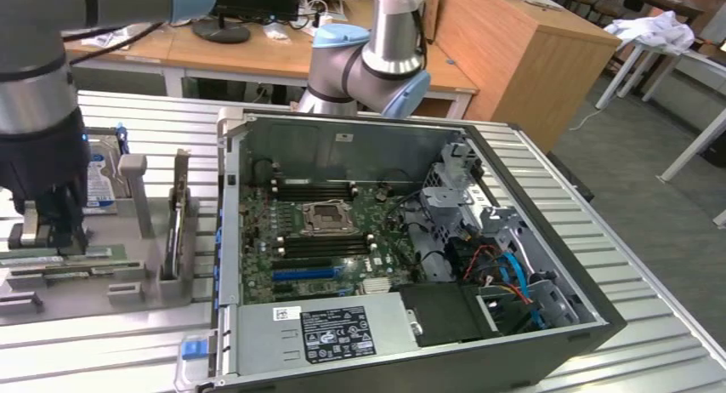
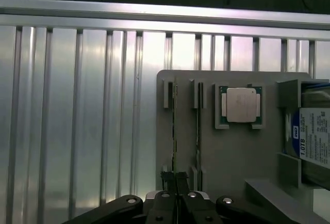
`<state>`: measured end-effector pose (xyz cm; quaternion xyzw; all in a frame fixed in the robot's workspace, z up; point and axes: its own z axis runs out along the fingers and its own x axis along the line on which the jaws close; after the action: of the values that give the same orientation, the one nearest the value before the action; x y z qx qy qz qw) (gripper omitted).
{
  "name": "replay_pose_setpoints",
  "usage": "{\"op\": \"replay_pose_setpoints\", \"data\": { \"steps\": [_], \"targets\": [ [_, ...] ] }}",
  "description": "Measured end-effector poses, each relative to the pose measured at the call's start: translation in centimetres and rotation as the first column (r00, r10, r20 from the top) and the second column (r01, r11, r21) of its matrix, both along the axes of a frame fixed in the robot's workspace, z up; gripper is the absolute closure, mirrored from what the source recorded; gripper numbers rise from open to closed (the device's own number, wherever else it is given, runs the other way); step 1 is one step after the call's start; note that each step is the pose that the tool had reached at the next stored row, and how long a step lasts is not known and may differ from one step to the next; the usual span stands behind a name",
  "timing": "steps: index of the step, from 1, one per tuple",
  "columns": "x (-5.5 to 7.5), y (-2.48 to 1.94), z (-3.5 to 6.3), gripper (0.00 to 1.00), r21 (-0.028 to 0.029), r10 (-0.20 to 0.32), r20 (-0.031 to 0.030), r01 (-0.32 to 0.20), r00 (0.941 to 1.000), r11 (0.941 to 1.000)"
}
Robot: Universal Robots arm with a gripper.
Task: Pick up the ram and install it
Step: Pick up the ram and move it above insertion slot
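The claw (image 2: 177,195) is closed, its two fingertips (image 2: 166,195) pinched on the thin top edge of the ram (image 2: 175,131). The ram hangs on edge above the grey holder (image 2: 237,152) directly under the claw. Just beside the held ram, a second stick (image 2: 198,131) stands parallel in its slot. Past that stick, farther from the claw, a square silver processor chip (image 2: 241,105) lies flat in its recess. Beyond it a hard drive (image 2: 314,136) with a blue-white label stands at the holder's edge. The holder rests on a ribbed metal table (image 2: 77,121). In the exterior view the claw (image 1: 53,231) sits low over the holder (image 1: 68,278), and well apart, to the exterior view's right, lies the open computer case (image 1: 567,325) with its motherboard (image 1: 329,240) exposed.
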<state>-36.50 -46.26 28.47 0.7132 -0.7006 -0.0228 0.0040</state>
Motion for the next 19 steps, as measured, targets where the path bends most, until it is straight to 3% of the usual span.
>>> {"op": "replay_pose_setpoints", "data": {
  "steps": [11,19],
  "targets": [
    [0.2,0.00,4.48,0.89,0.0001,0.000,0.0000,0.000,1.0000,1.0000],
    [0.3,0.00,7.21,0.89,0.0000,0.000,0.0000,0.000,1.0000,1.0000]
  ]
}}
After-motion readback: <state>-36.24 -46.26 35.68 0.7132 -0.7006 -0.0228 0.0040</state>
